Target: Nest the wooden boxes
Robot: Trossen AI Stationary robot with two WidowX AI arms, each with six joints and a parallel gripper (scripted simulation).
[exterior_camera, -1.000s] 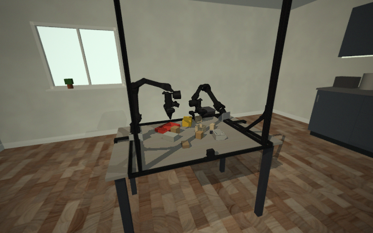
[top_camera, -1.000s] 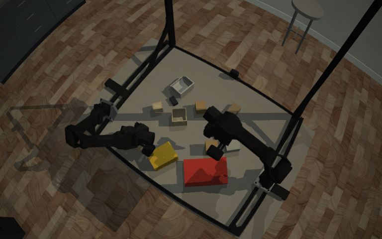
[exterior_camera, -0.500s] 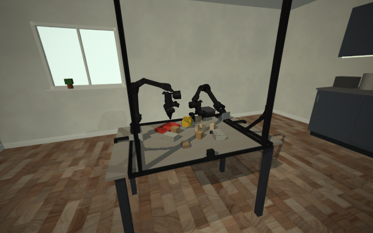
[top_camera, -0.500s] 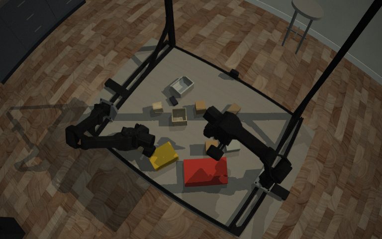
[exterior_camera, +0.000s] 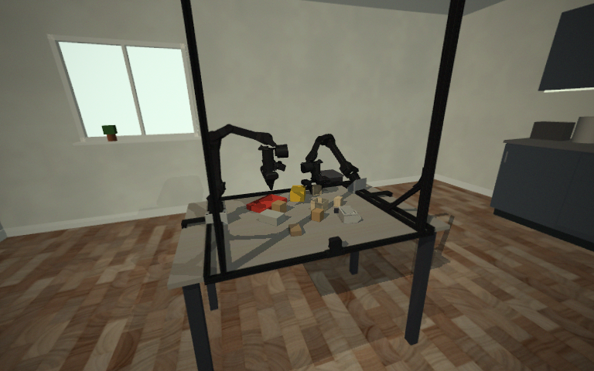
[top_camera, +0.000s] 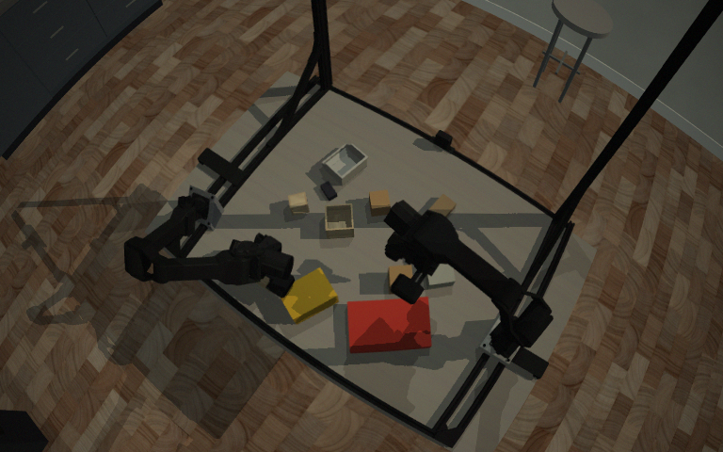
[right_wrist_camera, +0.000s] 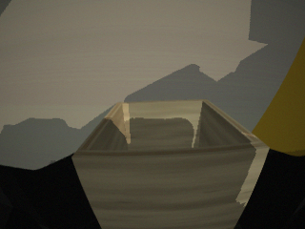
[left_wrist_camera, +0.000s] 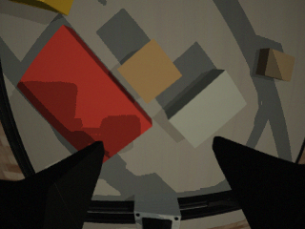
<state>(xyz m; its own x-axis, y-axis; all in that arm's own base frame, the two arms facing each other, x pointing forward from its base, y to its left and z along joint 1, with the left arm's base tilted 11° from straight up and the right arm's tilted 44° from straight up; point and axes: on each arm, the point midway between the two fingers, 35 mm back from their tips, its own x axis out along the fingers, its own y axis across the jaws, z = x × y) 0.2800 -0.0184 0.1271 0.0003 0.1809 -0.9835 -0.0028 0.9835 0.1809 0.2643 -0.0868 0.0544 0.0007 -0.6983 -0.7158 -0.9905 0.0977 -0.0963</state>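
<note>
The right arm [top_camera: 189, 268] [exterior_camera: 331, 148] is being held bent out over the table [top_camera: 367, 122] [exterior_camera: 245, 244], with its wrist being kept low beside the yellow block [top_camera: 311, 296] [exterior_camera: 298, 193] [right_wrist_camera: 288, 124]. Its gripper [top_camera: 274, 265] [exterior_camera: 312, 187] [right_wrist_camera: 172, 155] is being pinched on a wooden box [exterior_camera: 316, 189] [right_wrist_camera: 169, 186], the sides of which are being pressed by the two fingers. The left arm [top_camera: 479, 266] [exterior_camera: 245, 131] is being stretched out from the opposite side, its wrist being pointed downward. Its gripper [top_camera: 408, 268] [exterior_camera: 271, 185] [left_wrist_camera: 158, 143] is being held high with the fingers spread wide, and nothing is being gripped between them.

In the right wrist view, the pinched box is being shown with its square mouth up, its pale grained rim being lit in places and its inside being partly shaded. Whether its bottom is being borne by the table cannot be told.

A second open wooden box [top_camera: 339, 220] [exterior_camera: 319, 203] is being supported on the table near the middle, apart from both grippers, also with its mouth up. A patch of light is being seen inside it. The two boxes are being kept apart, not nested. Near the second box, a grey-white open tray [top_camera: 345, 163] [exterior_camera: 349, 214], a pale block [top_camera: 298, 202] [exterior_camera: 337, 201] and a small dark block [top_camera: 329, 190] [exterior_camera: 336, 210] are being supported on the table.

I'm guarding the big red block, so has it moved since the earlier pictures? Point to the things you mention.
No. From above, the red block [top_camera: 386, 314] [exterior_camera: 266, 203] [left_wrist_camera: 92, 86] hasn't shifted against the black corner post [top_camera: 324, 63] [exterior_camera: 442, 87].
</note>
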